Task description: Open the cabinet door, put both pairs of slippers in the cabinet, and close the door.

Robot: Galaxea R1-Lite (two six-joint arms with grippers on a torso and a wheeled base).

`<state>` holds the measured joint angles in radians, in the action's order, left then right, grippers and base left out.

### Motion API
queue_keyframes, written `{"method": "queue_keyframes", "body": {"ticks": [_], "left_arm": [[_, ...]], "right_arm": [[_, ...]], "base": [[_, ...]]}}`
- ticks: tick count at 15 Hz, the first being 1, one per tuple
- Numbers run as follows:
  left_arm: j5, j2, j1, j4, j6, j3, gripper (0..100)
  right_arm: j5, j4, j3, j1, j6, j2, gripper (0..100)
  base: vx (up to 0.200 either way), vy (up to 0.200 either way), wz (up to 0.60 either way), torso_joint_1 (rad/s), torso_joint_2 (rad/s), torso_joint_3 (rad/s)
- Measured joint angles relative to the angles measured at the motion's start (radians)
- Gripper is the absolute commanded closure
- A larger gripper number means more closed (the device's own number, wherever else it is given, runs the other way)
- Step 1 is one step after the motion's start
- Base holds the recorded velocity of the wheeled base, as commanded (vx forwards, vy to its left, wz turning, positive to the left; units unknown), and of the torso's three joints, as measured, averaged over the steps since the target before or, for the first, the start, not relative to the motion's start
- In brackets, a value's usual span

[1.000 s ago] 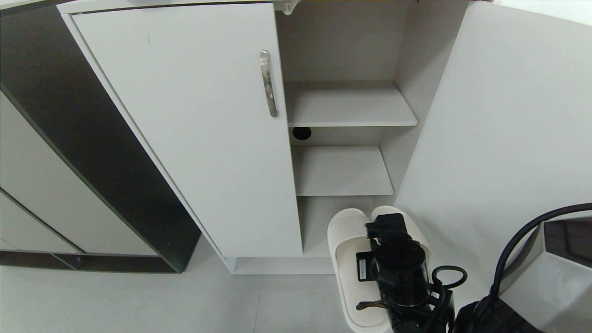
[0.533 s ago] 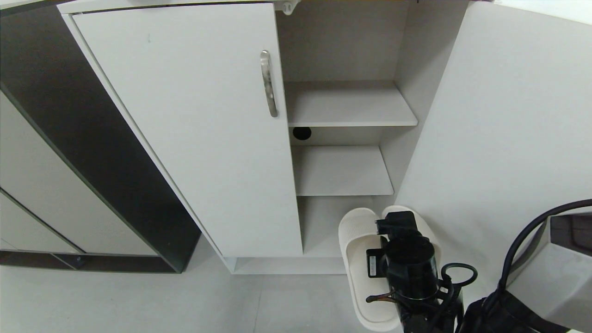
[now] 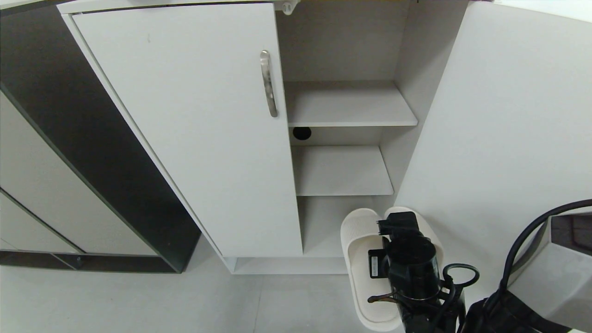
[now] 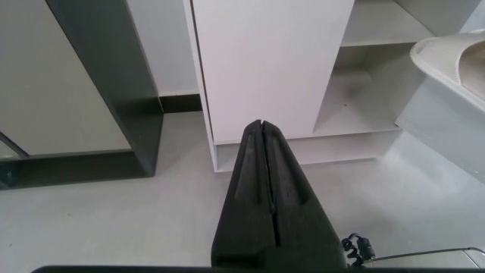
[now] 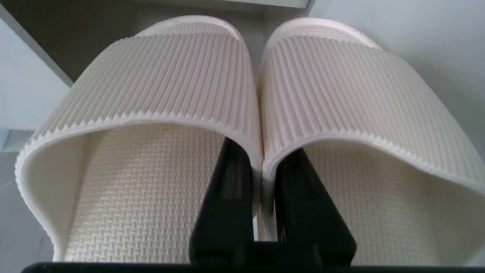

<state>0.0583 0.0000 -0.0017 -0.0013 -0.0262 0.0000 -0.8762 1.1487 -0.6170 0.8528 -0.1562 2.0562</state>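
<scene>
A pair of cream ribbed slippers [image 3: 363, 249] hangs side by side in front of the cabinet's bottom compartment [image 3: 321, 226], toes toward it. My right gripper [image 5: 261, 199] is shut on the pair of slippers [image 5: 189, 91], pinching their two inner straps together between its fingers. In the head view the right gripper [image 3: 393, 229] sits over the slippers, low at the right. My left gripper [image 4: 261, 152] is shut with nothing in it, held above the floor in front of the cabinet. The right cabinet door [image 3: 499, 115] stands wide open; the left door [image 3: 194, 129] is shut.
Two bare shelves [image 3: 347, 106] sit above the bottom compartment, with a dark round hole [image 3: 301, 133] in the back panel. A dark panel [image 3: 78, 125] flanks the cabinet on the left. Grey floor [image 3: 138, 300] spreads in front.
My right gripper has carried the slippers to the right and slightly closer to the open door; most of that shift came early, with only a small drift in the last half second.
</scene>
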Motion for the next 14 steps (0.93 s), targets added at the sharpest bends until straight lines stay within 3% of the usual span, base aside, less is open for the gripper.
{"method": "queue_keyframes", "body": {"ticks": [4, 11, 14], "left_arm": [[0.000, 0.000, 0.000, 0.000, 0.000, 0.000, 100], [0.000, 0.000, 0.000, 0.000, -0.004, 0.000, 100], [0.000, 0.000, 0.000, 0.000, -0.004, 0.000, 100]], "right_arm": [[0.012, -0.003, -0.049, 0.010, 0.003, -0.002, 100], [0.070, -0.078, -0.383, -0.015, 0.007, 0.146, 100], [0.090, -0.087, -0.445, -0.043, 0.008, 0.206, 100]], "base": [[0.000, 0.000, 0.00, 0.000, 0.00, 0.000], [0.000, 0.000, 0.00, 0.000, 0.00, 0.000], [0.200, 0.000, 0.00, -0.004, 0.00, 0.002]]}}
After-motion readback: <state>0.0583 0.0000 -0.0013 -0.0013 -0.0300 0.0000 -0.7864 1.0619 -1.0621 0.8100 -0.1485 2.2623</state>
